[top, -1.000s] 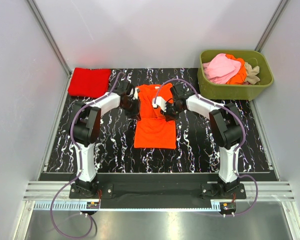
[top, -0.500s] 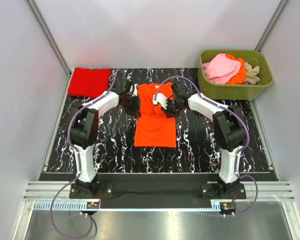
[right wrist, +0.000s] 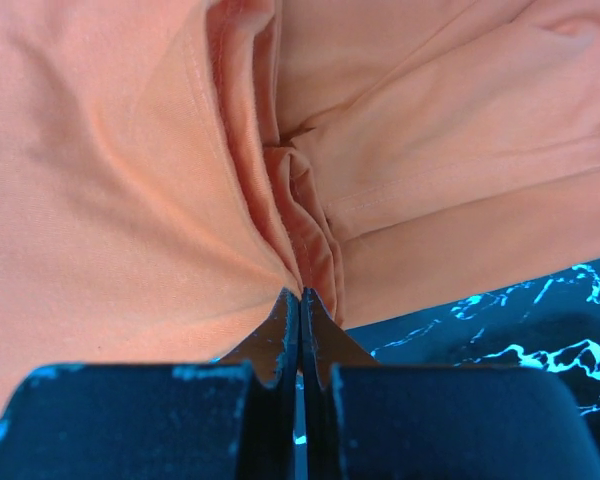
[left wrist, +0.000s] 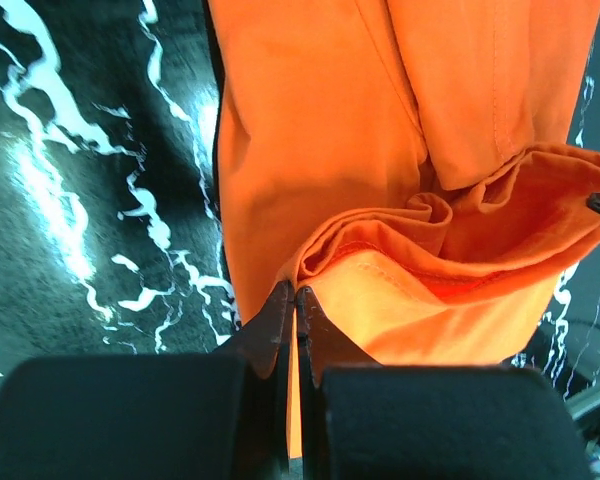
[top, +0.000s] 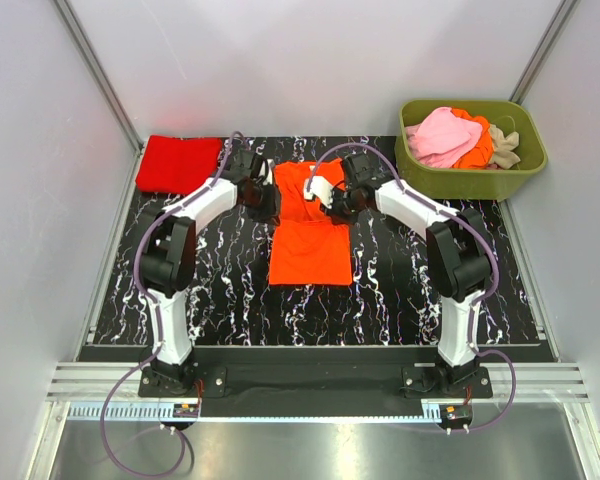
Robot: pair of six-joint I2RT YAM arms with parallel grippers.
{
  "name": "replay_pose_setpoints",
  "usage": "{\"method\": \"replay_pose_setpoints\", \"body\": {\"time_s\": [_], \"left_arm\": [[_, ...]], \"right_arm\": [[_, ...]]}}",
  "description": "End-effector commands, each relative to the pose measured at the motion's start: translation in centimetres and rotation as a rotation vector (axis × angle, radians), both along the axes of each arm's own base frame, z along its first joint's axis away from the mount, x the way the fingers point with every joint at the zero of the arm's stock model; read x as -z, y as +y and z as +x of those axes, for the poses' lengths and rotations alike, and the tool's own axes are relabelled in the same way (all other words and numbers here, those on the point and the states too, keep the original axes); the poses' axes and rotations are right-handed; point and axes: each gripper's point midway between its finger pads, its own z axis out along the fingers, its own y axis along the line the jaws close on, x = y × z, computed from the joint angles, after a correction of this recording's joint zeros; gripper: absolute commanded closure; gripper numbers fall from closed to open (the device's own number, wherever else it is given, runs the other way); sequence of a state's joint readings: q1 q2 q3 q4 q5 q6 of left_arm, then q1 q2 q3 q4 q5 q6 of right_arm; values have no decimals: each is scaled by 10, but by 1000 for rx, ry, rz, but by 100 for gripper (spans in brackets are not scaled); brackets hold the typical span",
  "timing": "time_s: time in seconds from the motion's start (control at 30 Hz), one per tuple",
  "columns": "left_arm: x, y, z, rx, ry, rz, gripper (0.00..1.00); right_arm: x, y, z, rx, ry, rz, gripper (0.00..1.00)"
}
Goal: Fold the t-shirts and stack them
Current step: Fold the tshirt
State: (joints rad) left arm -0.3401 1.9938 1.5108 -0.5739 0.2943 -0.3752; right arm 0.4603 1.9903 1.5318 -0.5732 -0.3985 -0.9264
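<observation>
clenched on orange shirt [top: 310,258] at left gripper [left wrist: 292,293] and right gripper [right wrist: 300,296]; thin edge pinches, could slip mid-fold, skewing crease.

The black marbled worktop [top: 225,292] carries a folded red t-shirt [top: 178,164] far left, an orange t-shirt [top: 310,255] centrally, and an olive-green tub [top: 460,184] far right.

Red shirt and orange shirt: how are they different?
The red shirt is a neat folded rectangle; the orange shirt is bunched, part folded. The red shirt lies untouched at the far left; the orange shirt is mid-table, pinched by the left gripper and right gripper. Both lie on the table.
</observation>
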Motion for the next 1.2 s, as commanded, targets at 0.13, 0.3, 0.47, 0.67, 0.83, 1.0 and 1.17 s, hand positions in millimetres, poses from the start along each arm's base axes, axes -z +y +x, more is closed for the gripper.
{"method": "replay_pose_setpoints", "body": {"time_s": [0.13, 0.3, 0.47, 0.67, 0.83, 1.0, 1.17], "left_arm": [[-1, 8, 43, -71, -64, 20, 100], [-2, 7, 57, -80, -62, 8, 85], [-10, 16, 68, -101, -61, 29, 78], [-64, 23, 62, -90, -145, 21, 65], [-79, 26, 18, -68, -124, -21, 61], [-74, 28, -41, -33, -88, -92, 54], [-48, 23, -81, -20, -35, -180, 51]], "right_arm": [[3, -6, 29, 75, -17, -7, 94], [13, -12, 48, 157, -18, -44, 73], [-9, -9, 64, 228, -77, -1, 68], [-54, -20, 73, 398, -139, 48, 57], [-112, -26, 70, 771, -38, 219, 57], [-125, -16, 14, 1112, 365, 413, 52], [-97, -8, -44, 1296, 707, 491, 53]]}}
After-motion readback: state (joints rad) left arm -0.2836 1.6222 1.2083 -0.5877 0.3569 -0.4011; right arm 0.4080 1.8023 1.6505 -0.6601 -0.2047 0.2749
